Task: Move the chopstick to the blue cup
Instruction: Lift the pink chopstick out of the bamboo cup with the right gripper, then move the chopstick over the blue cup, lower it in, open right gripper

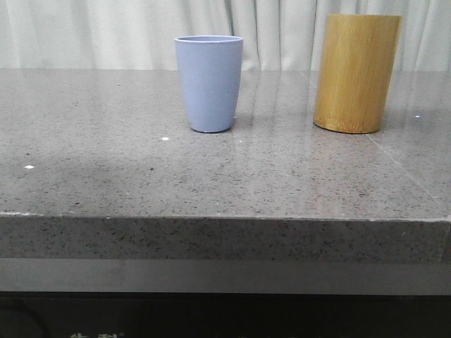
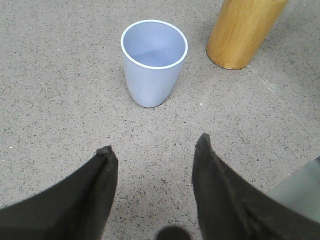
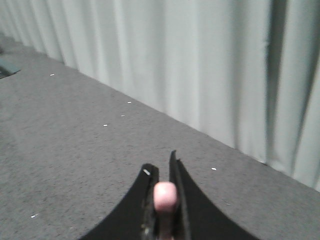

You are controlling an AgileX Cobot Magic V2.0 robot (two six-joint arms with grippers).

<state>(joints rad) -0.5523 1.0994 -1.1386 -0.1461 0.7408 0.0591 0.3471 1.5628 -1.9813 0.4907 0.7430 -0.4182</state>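
Observation:
The blue cup [image 1: 209, 83] stands upright on the grey stone table; it looks empty in the left wrist view [image 2: 152, 62]. My left gripper [image 2: 155, 145] is open and empty, held above the table a short way from the cup. My right gripper [image 3: 165, 167] is shut on a pale pink chopstick [image 3: 165, 196], whose rounded end shows between the fingers; it faces the table surface and a curtain. Neither gripper shows in the front view.
A taller yellow-brown bamboo cylinder [image 1: 357, 72] stands to the right of the cup and also shows in the left wrist view [image 2: 242, 31]. The table's front edge [image 1: 225, 218] runs across the front view. A pale curtain [image 3: 200, 65] hangs behind the table.

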